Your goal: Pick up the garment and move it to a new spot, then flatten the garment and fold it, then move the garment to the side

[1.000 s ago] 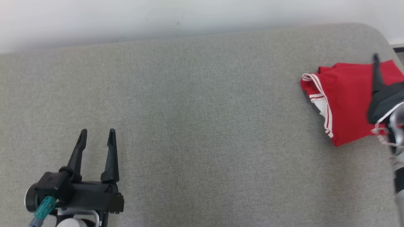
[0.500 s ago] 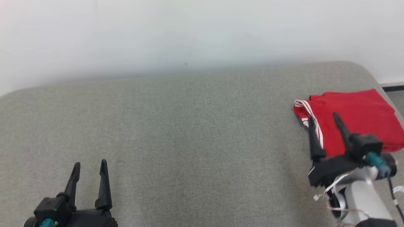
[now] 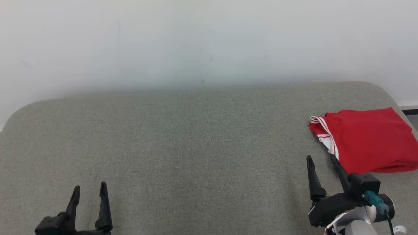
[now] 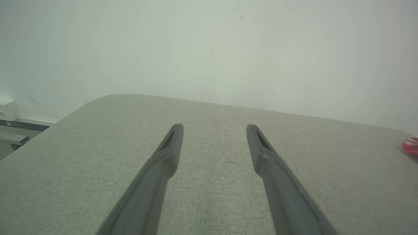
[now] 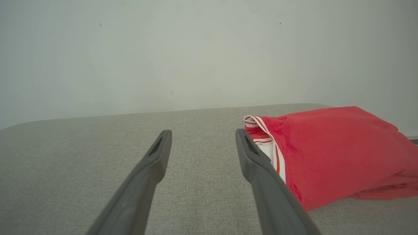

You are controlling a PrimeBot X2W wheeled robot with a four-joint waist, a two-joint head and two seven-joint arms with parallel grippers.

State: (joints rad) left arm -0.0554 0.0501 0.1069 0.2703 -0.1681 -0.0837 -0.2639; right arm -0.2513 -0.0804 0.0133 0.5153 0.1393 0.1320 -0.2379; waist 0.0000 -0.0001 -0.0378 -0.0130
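Observation:
The garment is red with white stripes along one edge and lies folded at the far right of the grey cushioned surface. My right gripper hangs open just in front of the garment's left corner, apart from it, with nothing between its fingers. In the right wrist view the garment lies to the right of the open right gripper. My left gripper stands open and empty at the lower left. In the left wrist view the left gripper points over bare surface, and a bit of the garment shows at the right edge.
A plain white wall runs behind the surface. The surface's rounded right corner lies just past the garment. A white box and a dark ledge sit beyond the surface's left end.
The head camera has tilted up, showing more wall. My right gripper has drawn back off the garment toward me and now shows both open fingers in front of it. The garment lies still.

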